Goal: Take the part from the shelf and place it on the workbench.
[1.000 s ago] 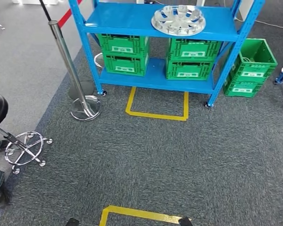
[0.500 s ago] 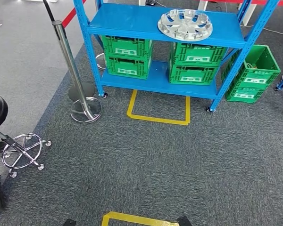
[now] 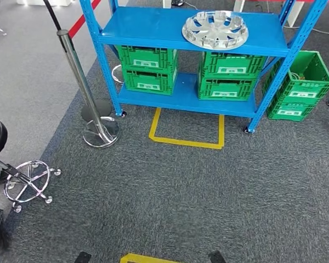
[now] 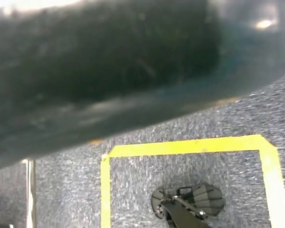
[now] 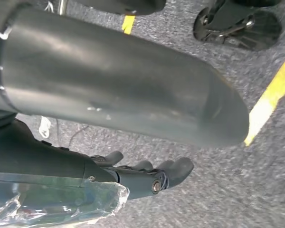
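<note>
The part, a silver wheel cover [image 3: 215, 29], lies flat on the top board of the blue shelf [image 3: 154, 24] in the head view, toward its right half. The shelf stands some way ahead across grey carpet. In the right wrist view my right hand [image 5: 152, 173] hangs over the carpet, its dark fingers loosely stretched and holding nothing.
Green crates [image 3: 148, 66] fill the lower board and more crates [image 3: 301, 87] stand on the floor at the right. A chrome barrier post [image 3: 85, 90] and a stool's base [image 3: 28, 181] are at the left. A yellow tape box [image 3: 187, 129] marks the floor before the shelf.
The whole picture has shifted: the camera has moved toward the shelf, and the near yellow tape mark has slid to the bottom edge. The wheel cover stays on the shelf.
</note>
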### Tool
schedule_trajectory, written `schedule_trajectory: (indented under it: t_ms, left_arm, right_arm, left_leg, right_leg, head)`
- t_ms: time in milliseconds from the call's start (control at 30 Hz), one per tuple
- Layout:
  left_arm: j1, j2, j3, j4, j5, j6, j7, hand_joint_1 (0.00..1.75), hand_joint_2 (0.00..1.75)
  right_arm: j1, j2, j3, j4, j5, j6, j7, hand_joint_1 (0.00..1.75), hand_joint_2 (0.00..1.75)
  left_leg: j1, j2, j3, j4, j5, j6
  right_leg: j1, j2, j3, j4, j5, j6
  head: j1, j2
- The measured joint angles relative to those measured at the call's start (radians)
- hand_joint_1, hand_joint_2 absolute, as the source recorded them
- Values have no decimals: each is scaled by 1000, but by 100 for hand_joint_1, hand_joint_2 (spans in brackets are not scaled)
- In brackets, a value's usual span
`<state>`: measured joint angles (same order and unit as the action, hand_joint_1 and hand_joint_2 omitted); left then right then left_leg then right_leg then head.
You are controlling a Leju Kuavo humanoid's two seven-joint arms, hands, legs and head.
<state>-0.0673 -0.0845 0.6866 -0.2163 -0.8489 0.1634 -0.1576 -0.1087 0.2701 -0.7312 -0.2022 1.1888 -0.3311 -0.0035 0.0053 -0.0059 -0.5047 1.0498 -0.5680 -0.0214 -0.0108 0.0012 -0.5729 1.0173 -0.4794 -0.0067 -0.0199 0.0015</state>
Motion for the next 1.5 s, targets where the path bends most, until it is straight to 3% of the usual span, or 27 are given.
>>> schedule_trajectory:
  t_ms: [33,100,133,167,200,267,333,433,500,533,600,633,667,700,767,833,933,1000,1033,1100,1133,1167,1200,1267,1300,1367,1500]
  left_arm:
    - [-1,0,1,0,0,0,0,0,0]
    - [1,0,2,0,0,0,0,0,0]
    - [3,0,3,0,0,0,0,0,0]
    - [5,0,4,0,0,0,0,0,0]
    - [6,1,5,0,0,0,0,0,0]
    - [6,1,5,0,0,0,0,0,0]
    - [4,2,6,0,0,0,1,0,0]
    - [5,1,6,0,-2,2,3,0,0]
    - [6,0,6,0,-3,3,4,0,0]
    - [5,0,7,0,-4,4,5,0,0]
    - [4,1,7,0,-5,5,5,0,0]
    - [5,1,7,0,-6,5,5,0,0]
    - [6,1,7,0,-8,6,5,0,0]
    - [7,1,7,0,-9,6,5,0,0]
    - [9,0,7,0,-12,8,5,0,0]
    - [6,-1,7,0,-13,9,5,0,0]
    - [2,0,9,0,-16,11,5,0,0]
    - [0,0,10,0,-17,11,6,0,0]
    - [-1,1,10,0,-18,11,6,0,0]
    - [-1,0,11,0,-18,11,6,0,0]
    - [1,1,12,0,-19,11,6,0,0]
    - [3,1,12,0,-19,11,7,0,0]
    - [5,2,12,0,-18,11,7,0,0]
    - [6,2,13,0,-18,11,9,0,0]
    - [6,3,13,0,-19,12,10,0,0]
    - [4,2,14,1,-20,12,14,0,0]
    - [5,1,18,1,-19,12,17,0,0]
  right_arm:
    - [0,0,0,0,0,0,0,0,0]
    - [0,0,0,0,-1,0,0,0,0]
    - [1,0,-1,0,-2,0,0,0,0]
    - [2,0,-2,0,-3,0,0,0,0]
    - [3,0,-3,0,-3,0,0,0,0]
    - [3,0,-6,0,-4,0,0,0,0]
    - [1,0,-8,0,-6,0,0,0,0]
    - [-1,0,-9,0,-11,-1,-1,0,0]
    - [-4,0,-10,0,-14,0,-1,0,0]
    - [-5,0,-11,0,-14,0,-1,0,0]
    - [-6,0,-13,0,-16,0,0,0,0]
    - [-4,0,-15,0,-18,0,1,0,0]
    - [-2,0,-16,0,-20,0,2,0,0]
    - [-1,0,-17,0,-23,1,3,0,0]
    - [0,0,-19,0,-29,1,3,0,0]
    - [-2,0,-24,0,-35,2,3,0,0]
    - [-3,0,-32,0,-43,3,3,0,0]
    - [-4,0,-37,0,-45,3,2,0,0]
    - [-6,0,-38,0,-46,3,2,0,0]
    - [-7,1,-41,0,-46,3,2,0,0]
    - [-6,1,-41,0,-47,3,2,0,0]
    - [-5,1,-42,0,-47,3,2,0,0]
    - [-4,1,-42,0,-48,3,3,0,0]
    - [-3,2,-43,0,-50,3,2,0,0]
    - [-4,2,-43,0,-53,3,2,0,0]
    - [-6,2,-45,0,-58,3,1,0,0]
    - [-10,3,-54,0,-69,4,0,0,0]
  left_leg:
    - [2,1,-28,54,-24,-5]
    - [5,1,-115,193,-67,-12]
    - [6,1,-151,240,-70,-14]
    - [6,1,-170,249,-47,-15]
    - [6,1,-168,214,-2,-13]
    - [4,2,-129,87,95,-6]
    - [0,3,-92,-5,119,5]
    - [-2,3,-76,-30,103,25]
    - [1,2,-65,-40,102,39]
    - [2,2,-60,-43,99,45]
    - [-1,3,-51,-43,89,52]
    - [-3,2,-45,-43,83,53]
    - [-4,1,-37,-43,75,53]
    - [-6,0,-26,-43,67,53]
    - [-8,-1,0,-43,48,49]
    - [-10,-1,14,-42,32,40]
    - [-10,-1,21,-48,22,24]
    - [-8,0,15,-22,2,12]
    - [-6,0,-6,21,-17,6]
    - [0,1,-84,153,-62,-3]
    - [3,1,-124,206,-69,-6]
    - [5,1,-152,231,-56,-9]
    - [7,1,-161,217,-22,-10]
    - [9,2,-135,107,78,-9]
    - [8,2,-115,51,111,-7]
    - [3,3,-88,-11,118,5]
    - [3,2,-72,-35,102,34]
  right_leg:
    - [-1,-1,6,-2,-3,-4]
    - [-1,-2,17,-3,-12,-7]
    - [-1,-1,23,-3,-18,-8]
    - [-1,0,31,-3,-24,-7]
    - [-1,2,41,-3,-31,-6]
    - [0,3,58,-3,-47,0]
    - [3,3,64,-4,-62,11]
    - [2,1,72,-12,-73,31]
    - [1,-1,60,26,-95,41]
    - [0,-1,34,75,-117,43]
    - [0,-1,-51,210,-165,46]
    - [0,-1,-88,257,-170,47]
    - [0,-1,-111,272,-153,46]
    - [1,-1,-113,246,-115,43]
    - [3,-1,-77,124,-20,33]
    - [8,-1,-38,34,18,22]
    - [10,1,-23,16,7,8]
    - [5,1,-9,2,3,-1]
    - [3,0,-1,-3,1,-6]
    - [2,-1,12,-6,-8,-11]
    - [2,0,18,-6,-14,-11]
    - [2,0,26,-6,-20,-10]
    - [1,2,36,-6,-27,-9]
    - [0,4,56,-6,-43,-3]
    - [1,4,62,-5,-51,2]
    - [3,5,65,-6,-63,14]
    - [1,1,65,7,-85,39]
  head:
    - [-3,0]
    - [-5,0]
    - [-5,0]
    - [-5,0]
    - [-5,0]
    - [-5,0]
    - [-5,0]
    - [-4,0]
    - [0,0]
    - [1,0]
    - [5,0]
    - [5,0]
    - [6,0]
    - [6,0]
    - [6,0]
    - [4,0]
    - [1,0]
    - [-1,0]
    - [-3,0]
    - [-6,0]
    - [-6,0]
    - [-6,0]
    - [-6,0]
    - [-6,0]
    - [-6,0]
    - [-6,0]
    - [-1,0]
